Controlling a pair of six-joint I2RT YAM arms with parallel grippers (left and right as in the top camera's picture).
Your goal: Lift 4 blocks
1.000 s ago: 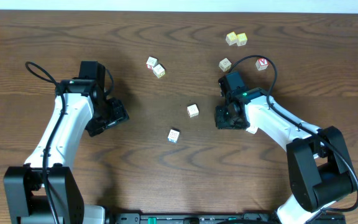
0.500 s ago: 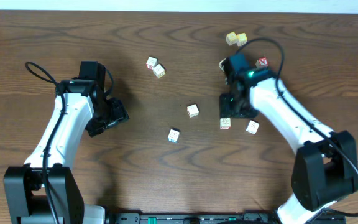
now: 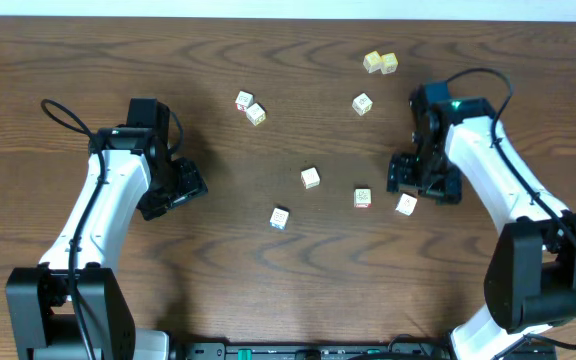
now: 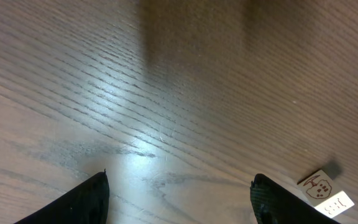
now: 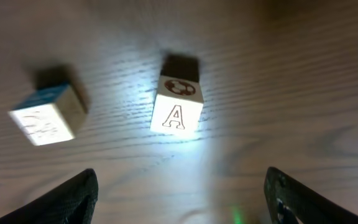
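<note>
Swinging out toward the desk's right edge over the past second, the right end effector has spread wide and empty, apparently after setting down a block. It sits upright, right of the desk's middle: pale wood, a red side facing front, a dark print on top. Nearer the left edge, the left end effector hangs wide, holding nothing.

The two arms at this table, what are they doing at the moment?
Neither arm holds anything right now. The right gripper hangs open above the table, with a block marked A and a second block lying ahead of it. The left gripper is open too, over bare wood. Every block in view lies on the table.
</note>
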